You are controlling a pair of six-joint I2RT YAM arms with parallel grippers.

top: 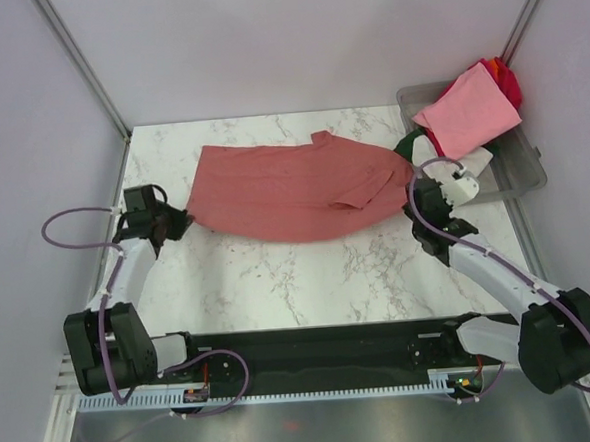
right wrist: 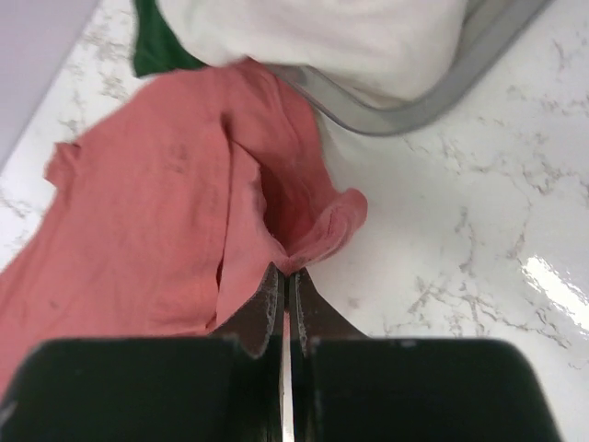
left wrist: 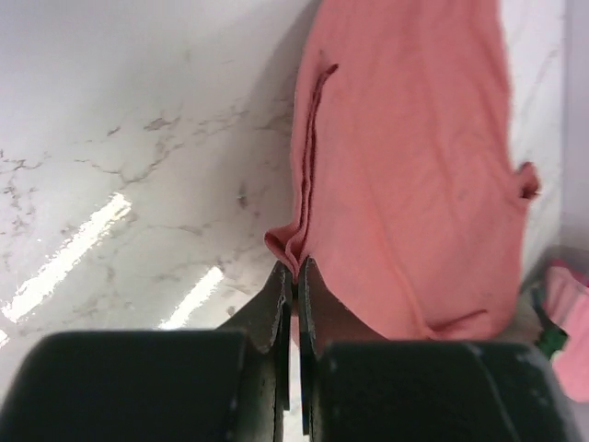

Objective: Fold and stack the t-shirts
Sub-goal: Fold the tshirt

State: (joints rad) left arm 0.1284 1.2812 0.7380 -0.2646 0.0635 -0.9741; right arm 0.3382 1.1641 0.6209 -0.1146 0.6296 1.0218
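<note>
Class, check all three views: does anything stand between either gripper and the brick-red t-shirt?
Nothing visible does. The left gripper is shut on the brick-red t-shirt at its left edge, the right gripper on its right edge.

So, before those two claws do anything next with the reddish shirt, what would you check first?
1. Grip of the left claw on the brick-red shirt: ok, shut on a pinch of its edge.
2. Grip of the right claw on the opposite end: ok, shut on a bunched fold.
3. Shirt spread smooth on the table: not ok, it is wrinkled, with a flap folded over near the right end.
4. Shirt free of the tub: cannot tell, its right end reaches the rim, beside the green shirt and white shirt spilling over.
5. The pink shirt steady on the pile: cannot tell.
</note>
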